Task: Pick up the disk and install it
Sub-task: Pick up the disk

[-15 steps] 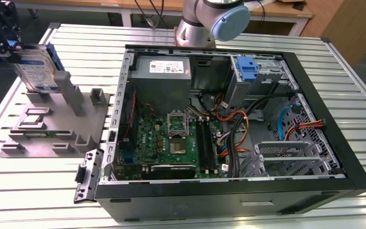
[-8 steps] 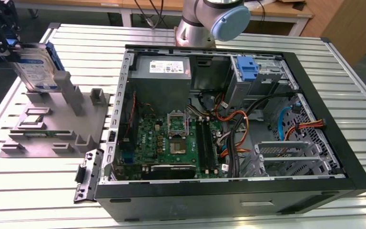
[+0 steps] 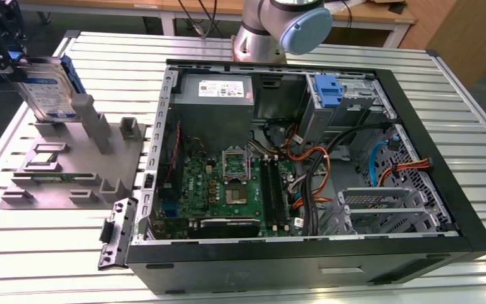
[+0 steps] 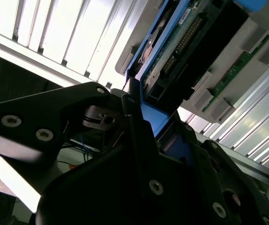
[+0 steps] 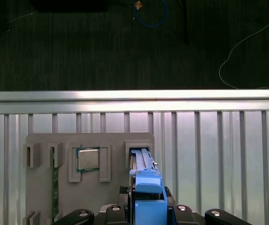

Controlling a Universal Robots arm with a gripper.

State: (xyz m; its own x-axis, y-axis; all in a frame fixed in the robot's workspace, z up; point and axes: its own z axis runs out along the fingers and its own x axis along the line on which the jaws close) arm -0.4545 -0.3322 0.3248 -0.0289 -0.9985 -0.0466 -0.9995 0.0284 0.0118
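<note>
The disk (image 3: pixel 47 88) is a silver-grey drive with a white and blue label in a blue carrier. It stands on edge at the exterior view's far left, above the grey fixture tray (image 3: pixel 66 180). My black gripper (image 3: pixel 11 57) is shut on its upper end. In the first wrist view the blue carrier (image 5: pixel 148 199) sits between my fingers (image 5: pixel 195 216), and the disk's far end reaches the tray's slot (image 5: pixel 141 154). In the second wrist view the disk's green circuit board (image 4: pixel 190 40) and connector run away from my gripper (image 4: pixel 143 122). I cannot tell whether the disk is clear of the slot.
An open computer case (image 3: pixel 445 209) lies on the slatted metal table, with a motherboard (image 3: pixel 226 183), a power supply (image 3: pixel 218 92) and a drive cage with an upright blue latch (image 3: pixel 331 95). The arm's base (image 3: pixel 277 25) stands behind it. The tray holds a processor chip (image 5: pixel 88 159) and a memory stick (image 5: pixel 55 187).
</note>
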